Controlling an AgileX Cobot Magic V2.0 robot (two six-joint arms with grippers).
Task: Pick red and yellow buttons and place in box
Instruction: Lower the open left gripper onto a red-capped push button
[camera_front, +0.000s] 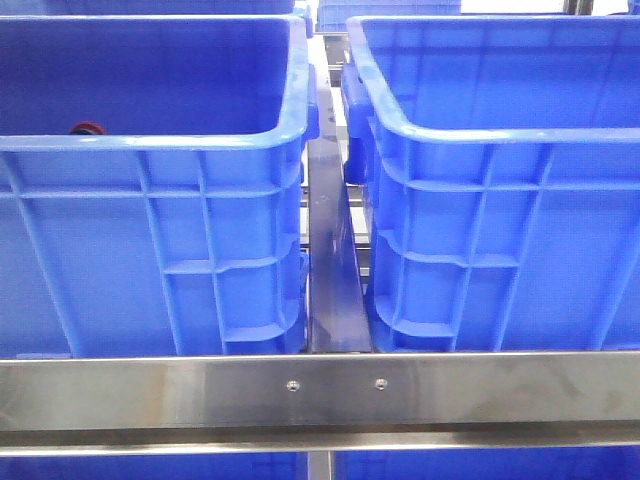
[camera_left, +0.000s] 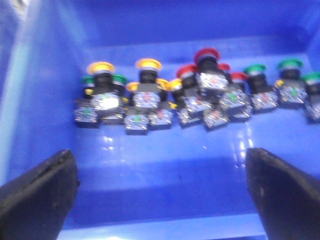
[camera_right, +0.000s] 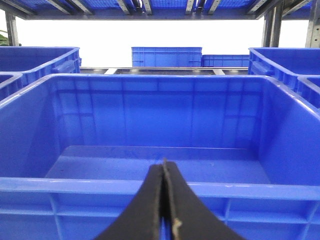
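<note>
In the left wrist view, a row of push buttons lies on the floor of a blue crate (camera_left: 45, 100). Yellow buttons (camera_left: 149, 64) make up the left part of the row and red buttons (camera_left: 207, 54) cluster at its middle. My left gripper (camera_left: 159, 152) hangs open above this crate, short of the row, with nothing between its black fingers (camera_left: 40, 195). In the front view only a red button (camera_front: 88, 128) peeks over the left crate's rim. My right gripper (camera_right: 164, 166) is shut on nothing, in front of the near rim of an empty blue box (camera_right: 160, 186).
Green buttons (camera_left: 290, 63) lie at the row's other end. The front view shows two blue crates side by side (camera_front: 150, 150) (camera_front: 500, 130), a dark divider (camera_front: 330, 260) between them and a steel rail (camera_front: 320, 390) in front. More blue crates (camera_right: 166, 56) stand behind.
</note>
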